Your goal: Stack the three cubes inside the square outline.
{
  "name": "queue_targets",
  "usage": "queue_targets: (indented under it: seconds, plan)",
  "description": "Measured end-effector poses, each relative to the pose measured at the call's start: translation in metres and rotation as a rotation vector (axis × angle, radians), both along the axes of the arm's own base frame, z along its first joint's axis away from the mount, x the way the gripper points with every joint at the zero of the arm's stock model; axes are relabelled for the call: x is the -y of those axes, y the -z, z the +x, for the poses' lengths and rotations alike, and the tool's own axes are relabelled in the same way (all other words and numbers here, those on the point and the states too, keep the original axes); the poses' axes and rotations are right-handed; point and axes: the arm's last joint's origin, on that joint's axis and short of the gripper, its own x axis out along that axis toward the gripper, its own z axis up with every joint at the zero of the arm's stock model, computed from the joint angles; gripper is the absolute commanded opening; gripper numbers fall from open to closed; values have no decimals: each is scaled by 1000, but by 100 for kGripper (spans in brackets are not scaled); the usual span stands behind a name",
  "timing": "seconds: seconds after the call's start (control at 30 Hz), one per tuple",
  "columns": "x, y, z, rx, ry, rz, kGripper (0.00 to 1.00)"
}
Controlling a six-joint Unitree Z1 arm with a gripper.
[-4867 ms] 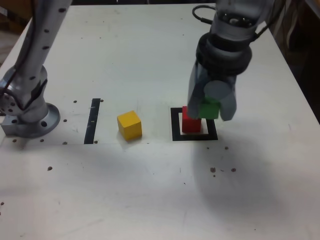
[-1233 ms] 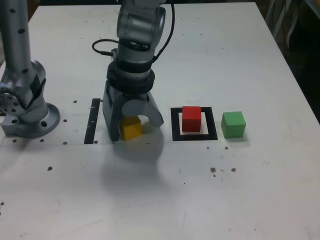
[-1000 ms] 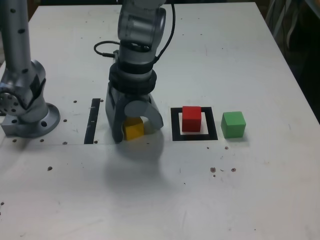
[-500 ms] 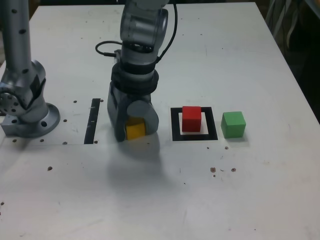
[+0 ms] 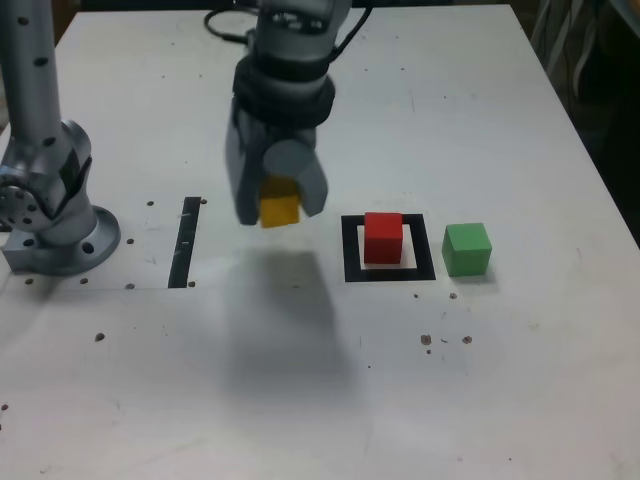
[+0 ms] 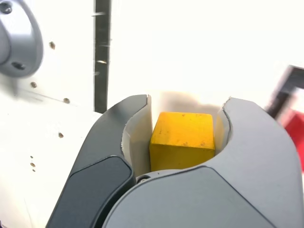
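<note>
Gripper (image 5: 277, 205) is clamping the yellow cube (image 5: 280, 210), holding it clear above the table (image 5: 480, 380). Red cube (image 5: 383, 237) is sitting inside the square outline (image 5: 351, 250); green cube (image 5: 466, 248) is resting just outside it, on the exterior view's right.

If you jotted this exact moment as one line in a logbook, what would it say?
gripper: shut on yellow cube, held above table | red cube: in square outline | green cube: beside outline | stack: not yet built
</note>
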Motion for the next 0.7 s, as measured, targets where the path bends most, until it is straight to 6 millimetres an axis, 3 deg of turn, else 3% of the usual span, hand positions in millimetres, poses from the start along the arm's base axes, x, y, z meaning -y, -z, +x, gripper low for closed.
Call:
queue_targets:
  seconds: [0.2,0.47,0.7]
  plan:
    - [2,-23,36,119,173,12,11]
    - [3,-20,58,127,259,24,11]
    - [6,-1,73,78,286,1,11]
